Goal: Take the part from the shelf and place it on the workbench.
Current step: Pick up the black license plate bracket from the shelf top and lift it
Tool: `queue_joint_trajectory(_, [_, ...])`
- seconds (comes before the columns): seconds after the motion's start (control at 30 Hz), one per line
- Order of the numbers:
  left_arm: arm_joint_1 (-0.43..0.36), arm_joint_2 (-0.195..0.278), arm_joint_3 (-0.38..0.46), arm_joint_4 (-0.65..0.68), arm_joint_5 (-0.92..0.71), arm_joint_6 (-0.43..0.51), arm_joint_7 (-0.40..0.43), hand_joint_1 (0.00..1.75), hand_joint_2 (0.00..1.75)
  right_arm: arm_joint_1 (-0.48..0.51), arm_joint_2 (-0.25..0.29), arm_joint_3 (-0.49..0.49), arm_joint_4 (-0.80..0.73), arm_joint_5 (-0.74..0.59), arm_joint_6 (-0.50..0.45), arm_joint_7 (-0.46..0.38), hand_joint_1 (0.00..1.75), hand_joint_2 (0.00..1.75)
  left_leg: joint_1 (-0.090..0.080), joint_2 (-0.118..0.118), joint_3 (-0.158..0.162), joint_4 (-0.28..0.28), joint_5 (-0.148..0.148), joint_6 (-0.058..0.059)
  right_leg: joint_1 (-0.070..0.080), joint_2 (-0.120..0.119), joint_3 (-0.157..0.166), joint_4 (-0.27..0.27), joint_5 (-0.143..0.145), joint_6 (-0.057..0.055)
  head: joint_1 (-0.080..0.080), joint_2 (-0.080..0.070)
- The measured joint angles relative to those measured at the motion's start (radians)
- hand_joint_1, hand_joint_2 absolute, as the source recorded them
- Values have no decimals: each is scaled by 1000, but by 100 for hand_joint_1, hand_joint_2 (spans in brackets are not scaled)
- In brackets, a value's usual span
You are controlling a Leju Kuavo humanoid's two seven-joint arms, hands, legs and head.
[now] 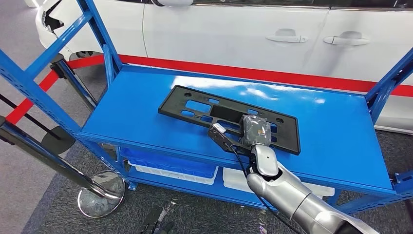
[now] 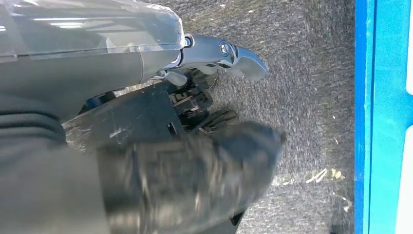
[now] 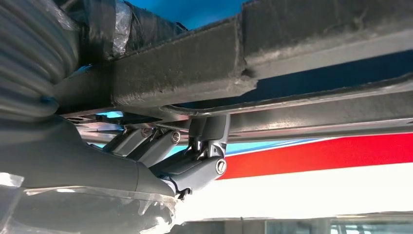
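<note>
Head view first: the part is a flat black plastic plate (image 1: 229, 118), long and rectangular with a bunch of cutouts, held above the top deck of the blue metal shelf (image 1: 146, 117). The right hand (image 1: 243, 134) sits on the plate's near long edge, toward its right end, with a white car (image 1: 234, 34) parked behind the rack.

Left wrist view: the left hand (image 2: 195, 122) hangs over grey carpet (image 2: 311, 87), and its fingers look loosely curled with nothing in them, though a blurry dark shape covers part of them, so I'm not fully sure.

Right wrist view: this one's way clearer. The plate's edge bar (image 3: 195, 73) runs right across, and the right hand's thumb (image 3: 195, 170) comes up underneath while the rest sits on top, so it looks clamped on the rim.

My guess on handling: light, fairly stiff, but thin and long enough to flex or droop if held at one end. Smooth plastic can slip too. The solid rim or a bar between cutouts seems the best spot, closer to the middle for balance.
</note>
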Motion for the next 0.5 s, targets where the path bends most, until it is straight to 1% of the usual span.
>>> queue_joint_trajectory(0.03, [2, 0, 0, 0, 0, 1, -5, 0, 175, 4, -1, -2, -10, -1, -9, -2, 175, 175, -3, -1, -2, -7, 2, 4, -1, 0, -2, -3, 3, 6, 0, 0])
queue_joint_trajectory(0.07, [4, 1, 0, 0, 0, 3, -10, 0, 175, 10, -3, -4, -22, -1, -21, -6, 175, 175, -1, 0, -1, -13, 6, 10, -3, -1, -4, -3, 1, 11, 1, 0])
queue_joint_trajectory(0.1, [6, 1, 0, 0, 0, 8, -18, 0, 175, 16, -7, -8, -38, -1, -37, -11, 175, 175, -1, 0, 1, -21, 10, 15, -3, -2, -8, 4, -6, 14, 1, 0])
queue_joint_trajectory(0.13, [7, 1, 0, 0, -1, 17, -25, 0, 175, 20, -11, -12, -59, 0, -55, -16, 175, 175, 0, 0, 4, -28, 14, 22, -2, -2, -19, 26, -23, 16, 2, 0])
queue_joint_trajectory(0.17, [7, 2, 0, 0, -2, 29, -31, 0, 175, 23, -16, -18, -83, 2, -71, -20, 175, 175, 1, 1, 7, -33, 16, 27, 0, -3, -38, 68, -49, 16, 3, 0])
queue_joint_trajectory(0.2, [7, 1, 0, 0, -4, 40, -35, 0, 175, 25, -20, -24, -106, 4, -85, -22, 175, 175, -1, 1, 8, -34, 16, 30, 2, -3, -58, 114, -74, 14, 4, 0])
queue_joint_trajectory(0.23, [8, 1, 0, 0, -6, 52, -39, 0, 175, 28, -25, -32, -138, 11, -95, -23, 175, 175, -3, 2, 8, -31, 14, 33, 4, -3, -90, 182, -102, 13, 6, 0])
queue_joint_trajectory(0.27, [10, 1, 0, 0, -4, 63, -45, 0, 175, 33, -31, -40, -175, 21, -102, -22, 175, 175, -4, 2, 9, -28, 11, 36, 5, -3, -117, 236, -116, 12, 6, 0])
queue_joint_trajectory(0.3, [14, 0, 0, 0, 1, 73, -54, 0, 175, 43, -38, -48, -220, 36, -106, -22, 175, 175, -4, 1, 10, -24, 7, 38, 5, -4, -129, 258, -111, 13, 6, 0])
queue_joint_trajectory(0.33, [18, 0, 0, 0, 8, 83, -63, 0, 175, 55, -46, -57, -271, 54, -110, -23, 175, 175, -3, 0, 12, -18, 1, 39, 5, -4, -132, 262, -96, 14, 6, 0])
queue_joint_trajectory(0.37, [23, -1, 0, 0, 17, 91, -70, 0, 175, 70, -54, -65, -328, 75, -113, -27, 175, 175, -1, -1, 14, -10, -6, 37, 2, -4, -108, 208, -60, 16, 7, 0])
queue_joint_trajectory(0.4, [28, -1, 0, 0, 25, 97, -73, 0, 175, 84, -62, -73, -385, 95, -119, -32, 175, 175, 1, -3, 14, -1, -16, 33, 1, -4, -79, 148, -34, 18, 7, 0])
queue_joint_trajectory(0.43, [31, -2, 1, 0, 32, 101, -71, 0, 175, 96, -68, -80, -439, 112, -128, -40, 175, 175, 0, -4, 11, 14, -25, 27, -1, -3, -55, 96, -18, 18, 9, 0])
queue_joint_trajectory(0.47, [34, -2, 1, 0, 39, 103, -67, 0, 175, 111, -72, -88, -502, 127, -139, -51, 175, 175, -1, -5, 7, 24, -32, 21, -1, -2, -38, 59, -10, 16, 10, 0])
queue_joint_trajectory(0.5, [37, -2, 2, 0, 44, 102, -62, 0, 175, 128, -76, -95, -557, 138, -154, -65, 175, 175, -3, -5, 3, 31, -36, 17, 1, 0, -34, 51, -17, 13, 9, 0])
